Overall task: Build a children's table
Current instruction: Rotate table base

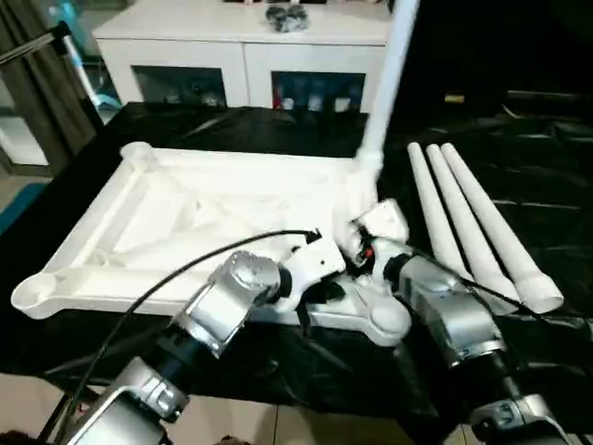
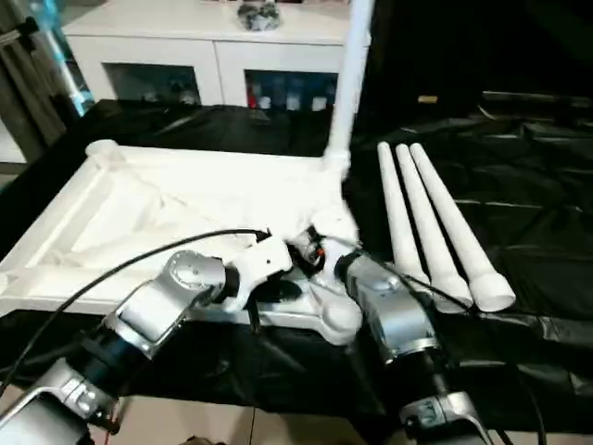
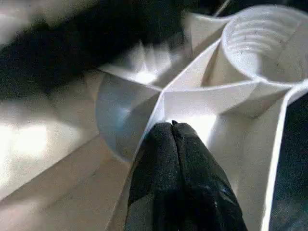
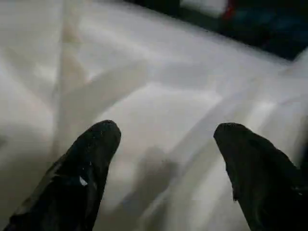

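Left wrist view: left gripper (image 3: 174, 126) pinched together on a rib of the tabletop (image 1: 120, 213), likely steadying it, upside down on black cloth. Right gripper (image 4: 166, 139) spread wide above the underside. One leg (image 1: 389, 74) upright in far socket; three legs (image 1: 473, 222) beside.

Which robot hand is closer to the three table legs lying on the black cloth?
Right. The right gripper hovers open over the tabletop near the corner beside the three loose legs. The left gripper, fingers shut, sits on the tabletop's ribs by the near corner socket, farther away.
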You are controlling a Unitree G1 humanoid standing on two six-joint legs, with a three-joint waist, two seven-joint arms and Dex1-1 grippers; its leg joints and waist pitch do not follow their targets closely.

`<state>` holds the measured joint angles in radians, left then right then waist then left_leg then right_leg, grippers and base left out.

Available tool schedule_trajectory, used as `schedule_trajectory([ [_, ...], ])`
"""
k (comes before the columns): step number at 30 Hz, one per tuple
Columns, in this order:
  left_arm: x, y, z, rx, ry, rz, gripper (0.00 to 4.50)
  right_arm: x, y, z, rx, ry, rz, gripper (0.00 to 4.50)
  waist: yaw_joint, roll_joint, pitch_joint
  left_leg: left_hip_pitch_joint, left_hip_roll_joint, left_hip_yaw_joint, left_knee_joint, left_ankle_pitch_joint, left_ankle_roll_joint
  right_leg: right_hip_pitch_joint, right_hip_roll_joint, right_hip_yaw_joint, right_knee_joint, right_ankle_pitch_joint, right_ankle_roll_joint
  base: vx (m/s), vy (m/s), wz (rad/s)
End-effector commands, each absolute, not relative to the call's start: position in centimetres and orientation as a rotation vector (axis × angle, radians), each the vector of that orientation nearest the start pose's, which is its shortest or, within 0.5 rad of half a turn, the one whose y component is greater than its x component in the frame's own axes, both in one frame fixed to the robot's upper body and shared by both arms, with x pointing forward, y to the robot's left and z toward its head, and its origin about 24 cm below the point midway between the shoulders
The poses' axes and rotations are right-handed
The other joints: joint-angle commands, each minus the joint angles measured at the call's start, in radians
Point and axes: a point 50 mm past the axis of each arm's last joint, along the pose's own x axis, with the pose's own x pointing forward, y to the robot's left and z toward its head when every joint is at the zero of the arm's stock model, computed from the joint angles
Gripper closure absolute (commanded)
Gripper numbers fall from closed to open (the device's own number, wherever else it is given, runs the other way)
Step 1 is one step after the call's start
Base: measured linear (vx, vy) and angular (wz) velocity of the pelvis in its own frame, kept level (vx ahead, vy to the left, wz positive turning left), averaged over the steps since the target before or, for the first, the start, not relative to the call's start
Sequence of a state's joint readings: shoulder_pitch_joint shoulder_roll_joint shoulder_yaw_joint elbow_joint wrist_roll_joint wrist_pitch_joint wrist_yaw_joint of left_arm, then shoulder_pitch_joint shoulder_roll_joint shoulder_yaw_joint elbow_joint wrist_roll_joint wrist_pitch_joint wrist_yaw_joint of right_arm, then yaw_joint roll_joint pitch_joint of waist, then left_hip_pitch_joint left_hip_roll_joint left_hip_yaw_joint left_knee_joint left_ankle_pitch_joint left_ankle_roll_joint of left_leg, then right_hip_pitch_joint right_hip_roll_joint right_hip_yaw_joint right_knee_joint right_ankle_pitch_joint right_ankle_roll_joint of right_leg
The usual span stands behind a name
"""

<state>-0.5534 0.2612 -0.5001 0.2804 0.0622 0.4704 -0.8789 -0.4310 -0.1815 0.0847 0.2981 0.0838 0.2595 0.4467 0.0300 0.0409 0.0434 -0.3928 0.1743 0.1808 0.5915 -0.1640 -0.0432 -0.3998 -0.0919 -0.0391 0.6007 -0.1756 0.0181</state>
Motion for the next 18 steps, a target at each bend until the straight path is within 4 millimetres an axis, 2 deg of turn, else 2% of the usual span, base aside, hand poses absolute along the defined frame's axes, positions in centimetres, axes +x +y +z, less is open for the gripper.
schedule_trajectory([
  [1,30.0,8.2,4.7,0.513,0.534,-1.171,4.45,33.3,-14.0,9.6,-0.083,0.087,0.485,0.83,0.005,0.002,-0.061,0.021,0.04,-0.021,-0.081,-0.322,0.003,0.041,-0.039,0.027,-0.073,-0.22,-0.21,0.0,0.0,0.0],
  [3,30.0,8.9,4.5,0.517,0.549,-1.163,4.45,33.7,-15.0,9.9,-0.109,0.103,0.446,0.83,0.005,0.007,-0.063,0.025,0.04,-0.019,-0.079,-0.308,-0.004,0.038,-0.038,0.026,-0.07,-0.203,-0.218,0.0,0.0,0.0],
  [4,29.9,9.2,4.4,0.519,0.556,-1.16,4.45,34.0,-15.7,9.8,-0.168,0.132,0.415,0.83,0.003,0.006,-0.063,0.024,0.039,-0.019,-0.078,-0.303,-0.007,0.04,-0.036,0.025,-0.069,-0.19,-0.226,0.0,0.0,0.0],
  [5,29.9,10.3,4.2,0.52,0.576,-1.144,4.45,34.3,-17.1,9.1,-0.288,0.192,0.384,0.83,0.004,0.009,-0.063,0.025,0.038,-0.018,-0.077,-0.304,-0.01,0.04,-0.036,0.026,-0.068,-0.187,-0.228,0.0,0.0,0.0],
  [7,29.8,11.0,4.2,0.515,0.584,-1.133,4.45,34.4,-17.8,8.2,-0.343,0.245,0.373,0.83,0.001,0.005,-0.062,0.021,0.035,-0.016,-0.075,-0.307,-0.014,0.042,-0.038,0.025,-0.068,-0.188,-0.239,0.0,0.0,0.0],
  [8,29.8,11.1,4.2,0.515,0.585,-1.132,4.45,34.4,-17.9,8.1,-0.346,0.249,0.373,0.83,0.0,0.0,-0.063,0.022,0.034,-0.015,-0.073,-0.309,-0.011,0.043,-0.038,0.026,-0.07,-0.194,-0.239,0.0,0.0,0.0],
  [9,29.8,11.2,4.2,0.514,0.585,-1.131,4.45,34.4,-18.0,7.9,-0.354,0.264,0.373,0.83,0.0,0.0,-0.064,0.021,0.033,-0.015,-0.072,-0.299,-0.006,0.045,-0.039,0.026,-0.069,-0.193,-0.24,0.0,0.0,0.0],
  [10,29.6,11.6,4.2,0.519,0.598,-1.14,4.45,34.3,-18.0,7.4,-0.366,0.286,0.384,0.83,-0.001,-0.006,-0.065,0.018,0.033,-0.015,-0.071,-0.289,0.001,0.047,-0.04,0.025,-0.068,-0.188,-0.24,0.0,0.0,0.0],
  [11,29.4,11.9,4.1,0.523,0.607,-1.151,4.45,34.2,-17.9,6.9,-0.367,0.305,0.393,0.83,-0.003,-0.004,-0.064,0.015,0.033,-0.017,-0.072,-0.285,0.005,0.048,-0.04,0.025,-0.066,-0.19,-0.24,0.0,0.0,0.0],
  [12,29.4,12.0,4.1,0.523,0.609,-1.151,4.45,34.2,-17.9,6.8,-0.368,0.309,0.394,0.83,-0.004,-0.007,-0.063,0.014,0.035,-0.018,-0.073,-0.279,0.01,0.048,-0.041,0.024,-0.065,-0.2,-0.236,0.0,0.0,0.0],
  [13,29.1,12.6,4.1,0.518,0.622,-1.158,4.45,34.2,-17.7,5.9,-0.38,0.344,0.4,0.83,-0.005,-0.005,-0.064,0.015,0.035,-0.018,-0.072,-0.278,0.011,0.046,-0.042,0.024,-0.066,-0.203,-0.237,0.0,0.0,0.0],
  [15,28.9,12.8,4.2,0.511,0.625,-1.167,4.45,34.3,-17.3,5.3,-0.377,0.357,0.411,0.83,-0.009,-0.005,-0.063,0.017,0.036,-0.017,-0.072,-0.283,0.011,0.044,-0.041,0.024,-0.066,-0.207,-0.245,0.0,0.0,0.0],
  [18,28.1,12.8,4.4,0.486,0.628,-1.227,4.45,34.6,-15.9,4.3,-0.355,0.375,0.467,0.83,-0.015,-0.01,-0.063,0.02,0.038,-0.015,-0.071,-0.291,0.014,0.039,-0.041,0.025,-0.064,-0.195,-0.267,0.0,0.0,0.0],
])
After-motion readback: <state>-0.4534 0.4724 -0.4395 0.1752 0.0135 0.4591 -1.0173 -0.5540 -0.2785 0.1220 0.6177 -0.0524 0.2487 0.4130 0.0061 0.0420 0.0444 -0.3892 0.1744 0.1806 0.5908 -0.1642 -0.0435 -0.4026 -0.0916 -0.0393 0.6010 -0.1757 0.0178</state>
